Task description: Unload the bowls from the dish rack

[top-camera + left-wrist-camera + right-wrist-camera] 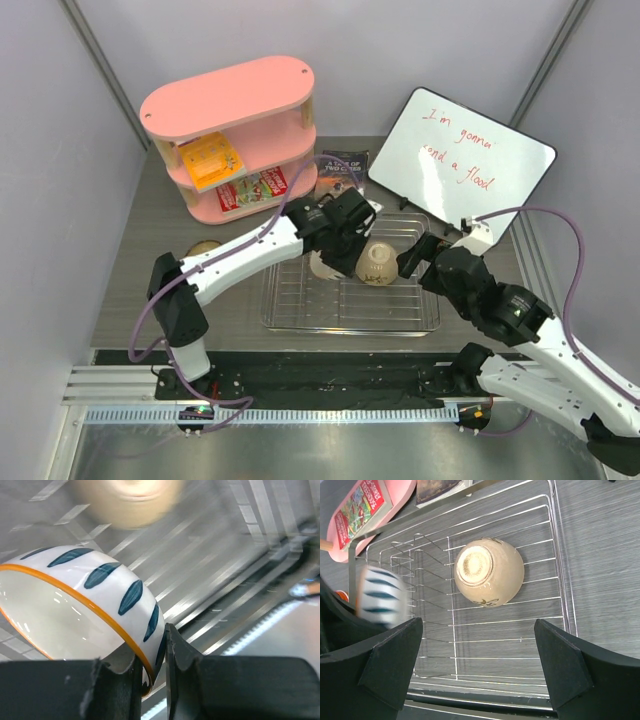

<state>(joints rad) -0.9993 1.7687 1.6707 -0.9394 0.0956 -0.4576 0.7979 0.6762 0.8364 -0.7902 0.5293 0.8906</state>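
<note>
The left jaws (pixel 156 655) are clenched on the rim of the white round bowl with dark blue strokes and an orange edge (pixel 100 595), one finger inside the wall and one outside. The bowl hangs tilted over the left half of the low silver wire dish rack (pixel 330 305) and appears to be lifted off its bars. Carry it leftward, off the rack, to the grey tabletop (pixel 125 260); the left arm is the nearer one to that side. The right jaws (pixel 477 630) are released and spread wide, grasping nothing. The beige glazed bowl (pixel 489 572) rests mouth-down on the rack bars, foot ring up, just ahead of the right jaws and roughly centred between them. It is round and has no long axis. Assign it to the right arm.
</note>
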